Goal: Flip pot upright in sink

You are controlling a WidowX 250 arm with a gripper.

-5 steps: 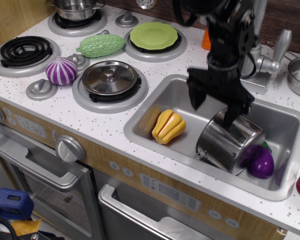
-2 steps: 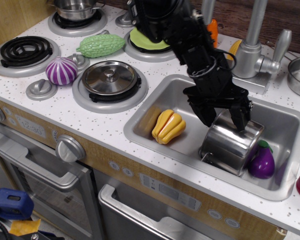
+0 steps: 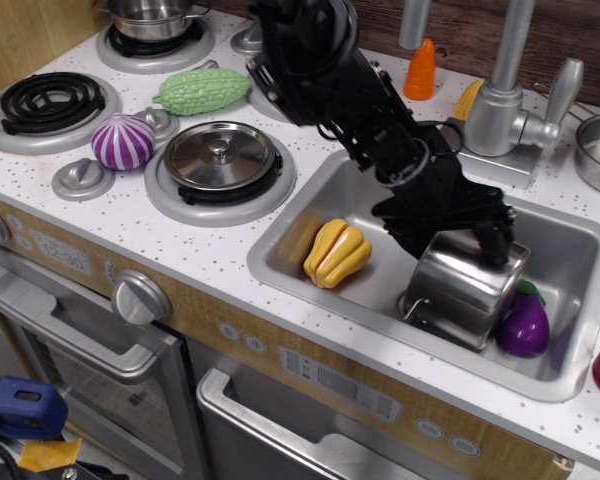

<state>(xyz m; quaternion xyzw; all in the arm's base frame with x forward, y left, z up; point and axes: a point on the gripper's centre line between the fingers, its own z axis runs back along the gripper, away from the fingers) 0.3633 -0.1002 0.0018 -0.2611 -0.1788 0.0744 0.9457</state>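
Note:
The shiny steel pot (image 3: 458, 295) sits in the right half of the sink (image 3: 300, 215), tilted, with its curved wall facing up and a wire handle at its lower left. It leans against the purple eggplant (image 3: 525, 325). My black gripper (image 3: 458, 240) reaches down from the upper left and is low over the pot's upper edge. Its fingers (image 3: 500, 240) are spread and stand on either side of the pot's top. I cannot see them pressing on it.
A yellow squash (image 3: 336, 252) lies in the sink's left half. The faucet (image 3: 505, 90) and an orange carrot (image 3: 420, 70) stand behind the sink. A steel lid (image 3: 220, 155), a purple onion (image 3: 123, 141) and a green gourd (image 3: 202, 90) are on the stove at left.
The arm has swung in from the left and the gripper has come down from above the pot to straddle its top. The pot has shifted slightly.

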